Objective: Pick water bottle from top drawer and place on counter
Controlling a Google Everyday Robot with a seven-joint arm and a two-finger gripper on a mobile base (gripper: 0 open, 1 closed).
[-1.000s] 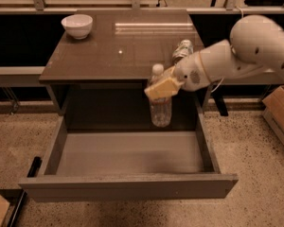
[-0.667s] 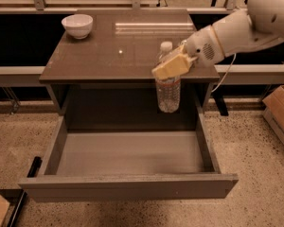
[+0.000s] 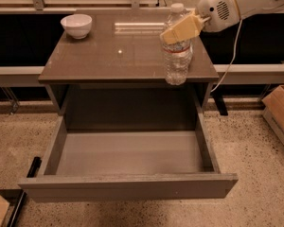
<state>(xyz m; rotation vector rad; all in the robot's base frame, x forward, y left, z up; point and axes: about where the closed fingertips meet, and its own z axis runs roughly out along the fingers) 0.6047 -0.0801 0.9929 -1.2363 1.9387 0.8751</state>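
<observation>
The water bottle (image 3: 178, 56) is clear and ribbed with a white cap and a pale label band. It hangs upright in the air over the front right part of the dark brown counter (image 3: 118, 56), its base near the counter's front edge. My gripper (image 3: 181, 29) is shut on the bottle's upper part, just under the cap, with its tan fingers (image 3: 183, 28) across the neck. The white arm reaches in from the upper right. The top drawer (image 3: 128, 155) stands pulled out below the counter, and its grey floor is bare.
A white bowl (image 3: 76, 25) sits on the counter's back left corner. A cardboard box (image 3: 280, 115) stands on the speckled floor at the right. A white cable hangs from the arm beside the cabinet's right side. A rail runs along the back.
The gripper has lifted the bottle up out of the drawer space and carried it higher and back, from in front of the cabinet opening to above the counter's front right.
</observation>
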